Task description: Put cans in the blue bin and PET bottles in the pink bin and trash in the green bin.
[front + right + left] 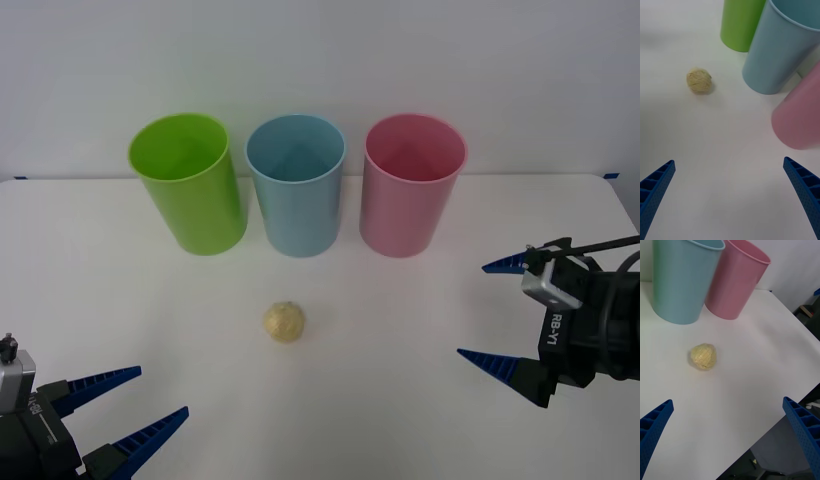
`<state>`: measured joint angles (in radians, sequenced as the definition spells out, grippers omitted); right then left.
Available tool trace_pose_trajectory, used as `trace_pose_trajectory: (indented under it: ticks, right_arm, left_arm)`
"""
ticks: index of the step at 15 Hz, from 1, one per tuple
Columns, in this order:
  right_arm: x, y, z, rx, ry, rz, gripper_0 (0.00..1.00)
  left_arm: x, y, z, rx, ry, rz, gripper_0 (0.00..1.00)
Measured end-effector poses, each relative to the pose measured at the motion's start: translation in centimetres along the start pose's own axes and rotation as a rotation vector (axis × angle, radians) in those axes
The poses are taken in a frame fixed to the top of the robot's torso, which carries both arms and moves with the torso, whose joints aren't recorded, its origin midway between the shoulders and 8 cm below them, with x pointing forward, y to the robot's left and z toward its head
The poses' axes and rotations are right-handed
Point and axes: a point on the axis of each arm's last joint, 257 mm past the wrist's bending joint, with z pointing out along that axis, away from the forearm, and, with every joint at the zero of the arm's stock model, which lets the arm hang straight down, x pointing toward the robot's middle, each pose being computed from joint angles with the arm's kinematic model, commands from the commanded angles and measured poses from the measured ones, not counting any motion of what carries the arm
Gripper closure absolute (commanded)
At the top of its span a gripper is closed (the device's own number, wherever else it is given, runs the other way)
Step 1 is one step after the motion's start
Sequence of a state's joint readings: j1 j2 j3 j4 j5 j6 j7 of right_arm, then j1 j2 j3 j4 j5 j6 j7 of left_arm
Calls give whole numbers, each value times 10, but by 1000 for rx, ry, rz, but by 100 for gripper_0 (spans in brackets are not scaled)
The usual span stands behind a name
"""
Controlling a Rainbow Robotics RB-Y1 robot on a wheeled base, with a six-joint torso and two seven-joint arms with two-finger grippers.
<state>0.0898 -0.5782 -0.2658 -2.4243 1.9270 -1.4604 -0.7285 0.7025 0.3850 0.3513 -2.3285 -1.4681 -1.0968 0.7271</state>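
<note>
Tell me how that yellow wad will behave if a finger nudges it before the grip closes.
The trash is round and sits free on the table, so it would probably roll. Its wrinkled surface suggests crumpled, light material that likely squashes. Both the left gripper and right gripper are open, apart from it.

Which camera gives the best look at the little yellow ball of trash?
The left wrist view: the trash sits nearest and largest there, its wrinkled surface plain, on the table in front of the blue bin. The right wrist view shows it smaller and farther off. The front view shows it whole but small.
</note>
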Motion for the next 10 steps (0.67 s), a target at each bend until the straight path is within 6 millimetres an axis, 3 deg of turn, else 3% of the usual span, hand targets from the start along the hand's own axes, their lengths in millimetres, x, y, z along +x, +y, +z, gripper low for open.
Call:
trace_pose_trajectory:
  ticks: [3, 6, 10]
  right_arm:
    - [-22, 3, 12, -34, 5, -31, 0]
    - [-42, -7, 30, -12, 26, -110, 0]
    - [-57, -6, 58, -43, 65, -98, 0]
  left_arm:
    - [0, 0, 0, 0, 0, 0, 0]
    - [0, 0, 0, 0, 0, 0, 0]
    - [0, 0, 0, 0, 0, 0, 0]
